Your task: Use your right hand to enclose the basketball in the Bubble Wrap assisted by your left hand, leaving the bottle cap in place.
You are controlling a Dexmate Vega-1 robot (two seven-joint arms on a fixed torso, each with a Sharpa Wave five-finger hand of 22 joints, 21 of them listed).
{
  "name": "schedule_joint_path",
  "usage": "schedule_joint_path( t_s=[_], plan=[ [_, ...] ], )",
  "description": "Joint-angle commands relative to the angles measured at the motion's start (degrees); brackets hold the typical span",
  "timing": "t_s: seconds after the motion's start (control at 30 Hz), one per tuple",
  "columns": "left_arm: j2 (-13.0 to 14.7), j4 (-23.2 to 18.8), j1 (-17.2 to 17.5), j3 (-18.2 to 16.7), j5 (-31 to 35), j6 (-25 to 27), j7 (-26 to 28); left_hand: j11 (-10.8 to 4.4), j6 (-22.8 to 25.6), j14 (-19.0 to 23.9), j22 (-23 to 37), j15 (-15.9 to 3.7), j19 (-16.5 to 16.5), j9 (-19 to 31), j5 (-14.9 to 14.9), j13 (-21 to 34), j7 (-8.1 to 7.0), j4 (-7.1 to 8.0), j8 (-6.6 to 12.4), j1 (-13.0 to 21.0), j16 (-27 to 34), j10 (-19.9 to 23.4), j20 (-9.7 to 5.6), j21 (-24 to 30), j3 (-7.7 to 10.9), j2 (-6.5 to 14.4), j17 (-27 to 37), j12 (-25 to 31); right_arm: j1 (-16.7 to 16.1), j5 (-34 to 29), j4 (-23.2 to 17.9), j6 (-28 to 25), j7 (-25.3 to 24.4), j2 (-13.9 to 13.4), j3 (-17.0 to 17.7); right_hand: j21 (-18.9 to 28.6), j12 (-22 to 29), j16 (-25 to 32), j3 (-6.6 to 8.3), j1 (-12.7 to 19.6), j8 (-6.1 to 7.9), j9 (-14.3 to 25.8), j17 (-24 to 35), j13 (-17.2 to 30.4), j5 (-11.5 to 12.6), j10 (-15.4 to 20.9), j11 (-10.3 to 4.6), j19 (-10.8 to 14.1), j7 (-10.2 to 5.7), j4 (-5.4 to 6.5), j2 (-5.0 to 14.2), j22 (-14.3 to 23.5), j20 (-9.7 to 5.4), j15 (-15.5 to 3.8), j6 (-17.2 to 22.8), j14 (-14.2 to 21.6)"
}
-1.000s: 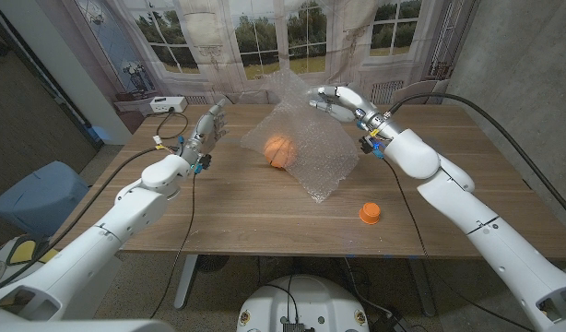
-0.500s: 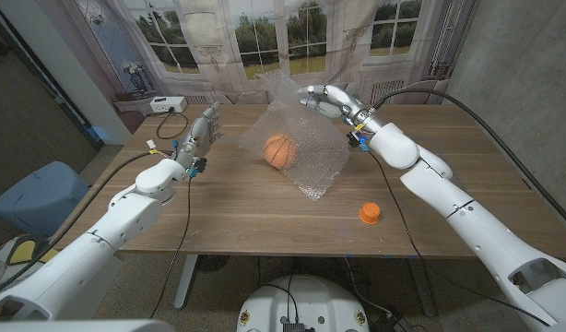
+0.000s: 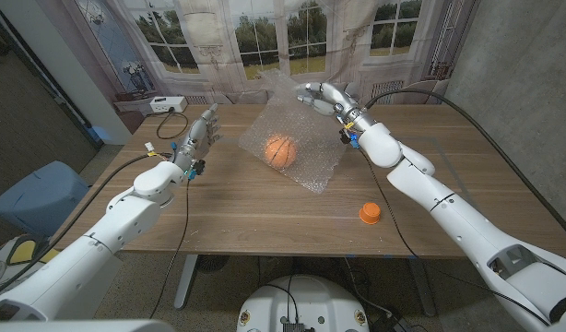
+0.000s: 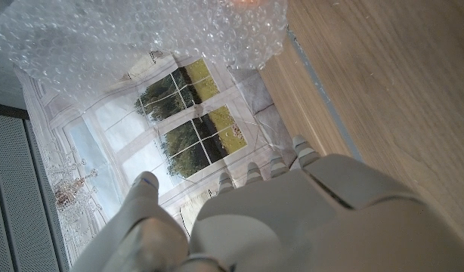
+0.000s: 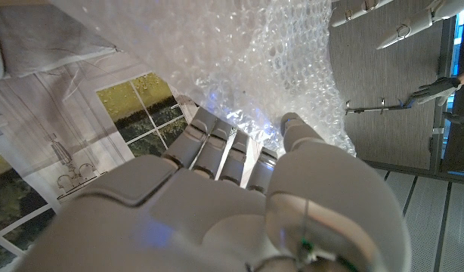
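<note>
Brown wooden tabletop [image 3: 265, 212] under a backdrop of printed windows [image 3: 265, 37], a white box [image 3: 165, 104] at its far left corner. The left hand [image 3: 202, 135] hovers over the left side, fingers apart, holding nothing. Mid-table, toward the far edge, the orange basketball [image 3: 279, 150] sits under the clear Bubble Wrap sheet [image 3: 306, 138]. The right hand [image 3: 324, 96] pinches the sheet's far corner, lifted. An orange plastic bottle cap [image 3: 370, 214] sits near the front edge, right.
</note>
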Motion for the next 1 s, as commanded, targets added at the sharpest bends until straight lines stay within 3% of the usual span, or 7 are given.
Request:
schedule_joint_path(
  t_s=[0.03,0.37,0.63,0.7,0.73,0.87,1.0],
  plan=[
    [-0.04,0.6,-0.52,0.16,-0.07,-0.02,-0.43,0.16,-5.54,-0.59,0.14,0.08,0.11,0.12,0.56,0.03,-0.37,0.05,0.12,-0.51,0.09,-2.03,0.4,-0.06,-0.35,-0.02,0.23,0.24,3.41,-1.08,4.74,-1.13,3.25,1.38,-4.33,-0.18,-0.38,-0.49,-0.26,0.28,-0.59,0.08,0.15,0.14,0.24,-0.53,-0.09,-0.85,0.06,0.17,-0.13,-0.17,0.38,-5.49,-0.82,-0.66],
    [0.01,0.69,-0.37,-0.06,-0.19,-0.09,-0.19,0.22,-5.65,-0.61,0.14,0.1,0.1,0.12,0.62,0.03,-0.4,0.11,0.13,-0.54,0.09,-2.1,0.4,-0.08,-0.47,-0.03,0.23,0.24,6.93,-0.28,9.86,-1.34,7.8,3.25,-8.27,0.09,-1.17,-1.14,-0.54,0.13,-1.73,0.09,0.19,0.11,0.27,-1.68,0.15,-0.74,-0.41,0.37,-0.16,-0.83,0.0,-5.14,-4.16,-1.45],
    [-0.04,0.99,-0.11,-0.17,-0.39,-0.45,-0.36,0.26,-5.69,-0.58,0.15,0.08,0.1,0.12,0.69,0.03,-0.43,0.17,0.15,-0.56,0.1,-2.1,0.4,-0.09,-0.58,-0.04,0.23,0.26,8.75,-0.45,12.84,-1.53,9.03,4.73,-10.55,0.11,-1.31,-1.48,-0.64,0.0,-1.62,0.09,0.26,0.12,0.31,-1.63,0.45,-0.98,0.18,0.6,0.06,-1.14,-0.52,-5.11,-4.64,-1.96],
    [-0.06,1.08,-0.05,-0.19,-0.4,-0.52,-0.36,0.24,-5.67,-0.57,0.15,0.07,0.1,0.12,0.7,0.03,-0.42,0.19,0.17,-0.57,0.11,-2.12,0.4,-0.1,-0.61,-0.03,0.23,0.26,8.89,-0.56,13.17,-1.69,8.94,5.0,-10.91,-0.44,-1.4,-1.74,-0.72,-0.07,-1.51,0.09,0.3,0.13,0.33,-1.62,0.5,-2.53,0.19,0.71,0.12,-1.34,-0.32,-4.92,-4.68,-2.45],
    [-0.07,1.14,-0.02,-0.18,-0.46,-0.55,-0.42,0.23,-5.68,-0.57,0.15,0.09,0.1,0.12,0.71,0.03,-0.42,0.19,0.17,-0.57,0.11,-2.15,0.4,-0.1,-0.62,-0.03,0.23,0.25,9.0,-0.38,13.45,-1.64,9.07,5.16,-11.04,-1.21,-1.5,-1.95,-0.88,-0.24,-1.46,0.09,0.29,0.13,0.31,-1.62,0.71,-4.57,0.36,0.88,0.13,-1.6,0.5,-4.82,-4.92,-2.74],
    [-0.09,1.33,0.08,-0.17,-0.62,-0.63,-0.59,0.14,-5.69,-0.56,0.15,0.08,0.1,0.12,0.74,0.03,-0.41,0.22,0.19,-0.58,0.12,-2.16,0.4,-0.1,-0.67,-0.03,0.23,0.26,9.53,0.7,14.81,-1.21,9.6,5.93,-11.45,-2.19,-1.8,-3.07,-1.33,-0.66,-1.71,0.09,-0.03,0.21,0.28,-2.0,1.1,-6.69,0.94,1.14,-0.2,-2.08,1.34,-4.32,-6.34,-4.65],
    [-0.11,1.51,0.12,-0.25,-0.77,-0.82,-0.72,0.15,-5.71,-0.6,0.15,0.11,0.1,0.12,0.79,0.03,-0.41,0.26,0.2,-0.58,0.11,-2.15,0.4,-0.12,-0.74,-0.03,0.22,0.28,10.14,2.22,16.41,-0.45,10.49,6.73,-11.78,-2.44,-2.02,-3.85,-1.36,-0.75,-1.61,0.14,-0.53,0.22,0.39,-2.21,1.37,-6.5,1.73,1.37,0.11,-2.45,-0.65,-4.37,-6.92,-5.45]
  ],
)
